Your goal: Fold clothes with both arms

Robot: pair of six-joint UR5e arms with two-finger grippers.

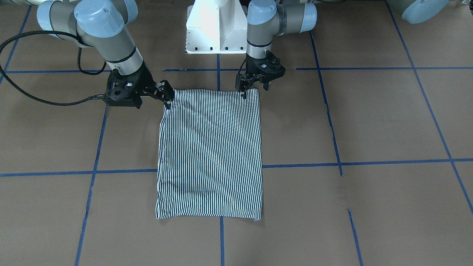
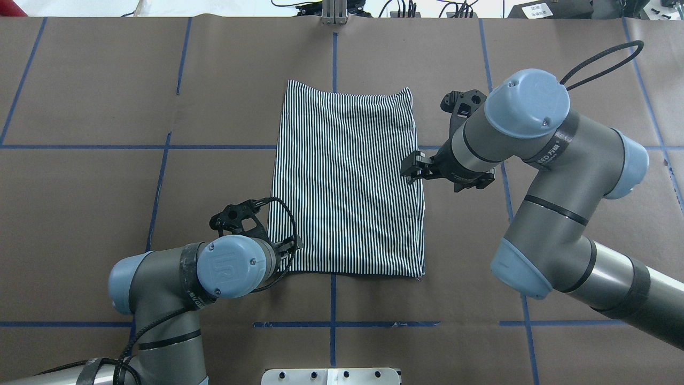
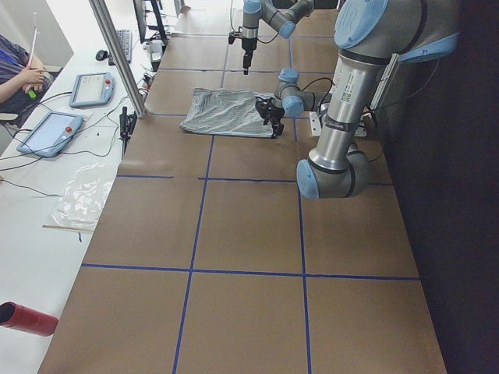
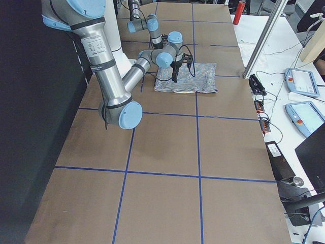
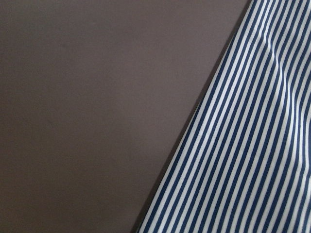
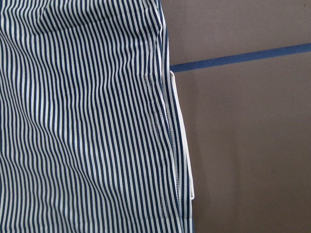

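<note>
Two end effectors [image 1: 168, 99] [image 1: 254, 90] at shirt [image 1: 210, 147] edges

A "UR" mark is showing on the blue joint cap [image 2: 231, 266] of the left arm [image 2: 160, 283]; white lettering on the right arm's [image 2: 566, 214] black band [image 2: 558, 143] is reading illegibly.

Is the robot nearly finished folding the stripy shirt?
Partway, it seems. Done: the shirt lies flat as a neat rectangle, with no sleeves or collar showing. In hand: the left gripper is near one corner of it and the right gripper hovers above the opposite side edge, but no cloth is lifted. Still to do: probably at least one more fold to make it smaller.
</note>
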